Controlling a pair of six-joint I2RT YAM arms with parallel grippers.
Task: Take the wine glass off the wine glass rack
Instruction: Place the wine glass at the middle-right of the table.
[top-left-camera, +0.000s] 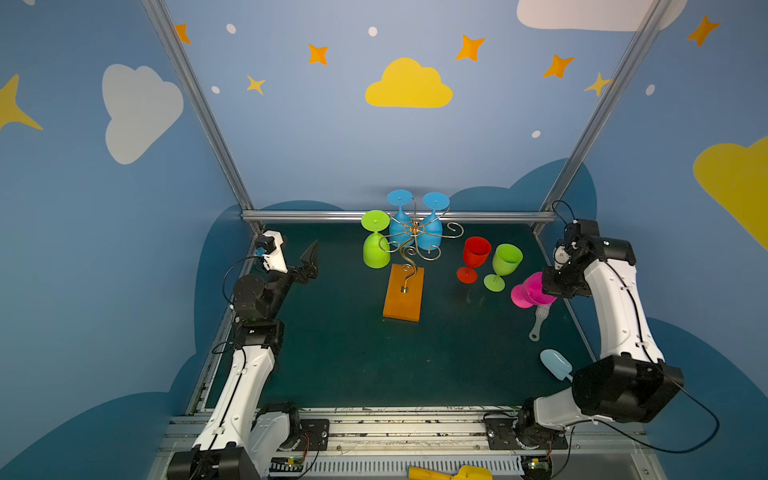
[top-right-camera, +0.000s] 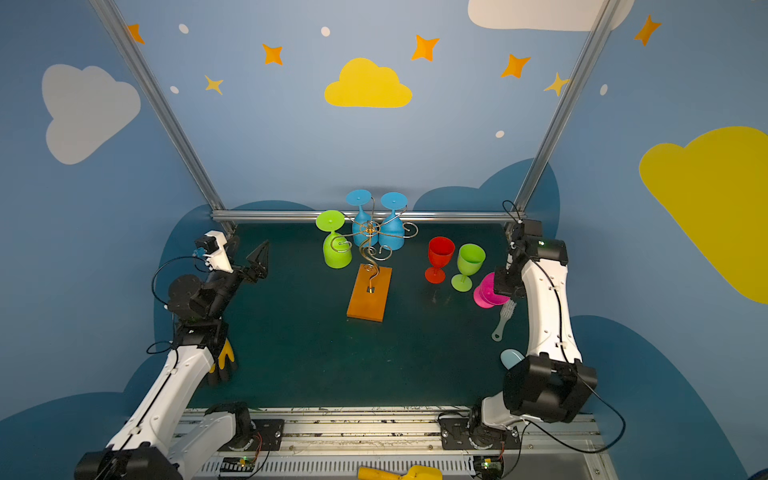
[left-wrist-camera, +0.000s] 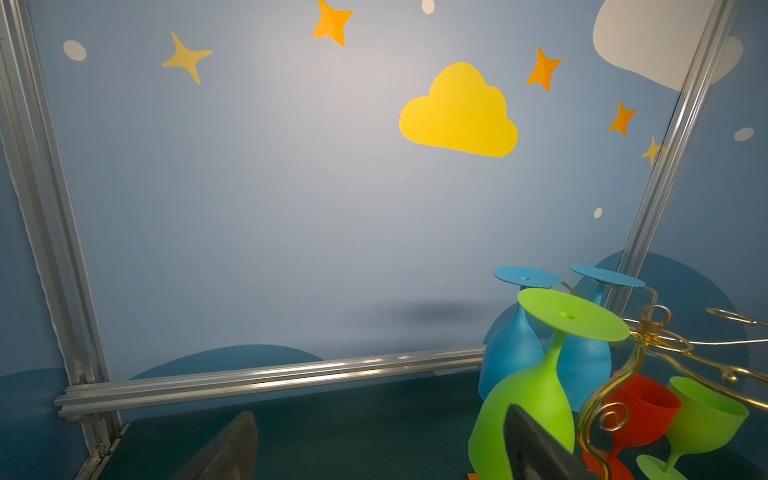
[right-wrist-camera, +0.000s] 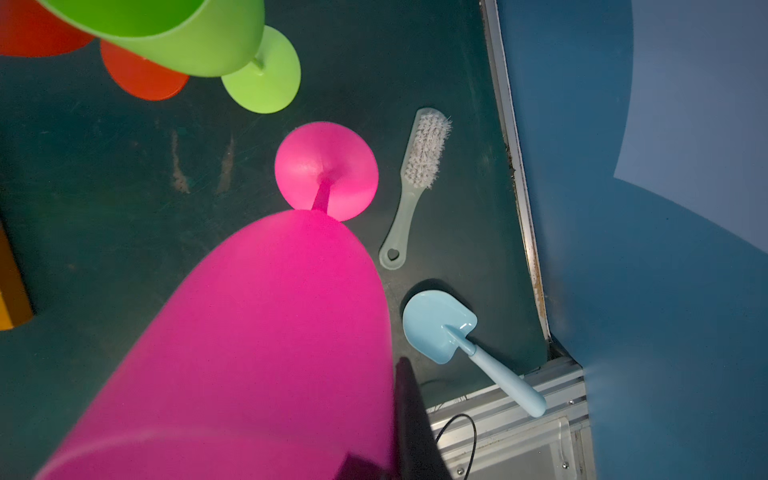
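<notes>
The wine glass rack (top-left-camera: 411, 239) (top-right-camera: 371, 243) is gold wire on an orange wooden base (top-left-camera: 403, 299), mid-table. A lime green wine glass (top-left-camera: 376, 249) (left-wrist-camera: 536, 399) hangs upside down on its left arm. Two blue ones (top-left-camera: 415, 228) (left-wrist-camera: 511, 353) hang behind. My left gripper (top-left-camera: 311, 262) (left-wrist-camera: 382, 453) is open to the left of the rack, one finger (left-wrist-camera: 532, 444) in front of the green bowl. My right gripper (top-left-camera: 542, 291) (right-wrist-camera: 382, 453) is shut on the rim of a tilted pink wine glass (top-left-camera: 525, 293) (right-wrist-camera: 257, 332) at the right, off the rack.
A red glass (top-left-camera: 476, 253) and a green glass (top-left-camera: 505, 262) stand upright right of the rack. A brush (top-left-camera: 540, 320) and a light blue scoop (top-left-camera: 557, 365) lie by the right edge. Metal frame rails border the mat.
</notes>
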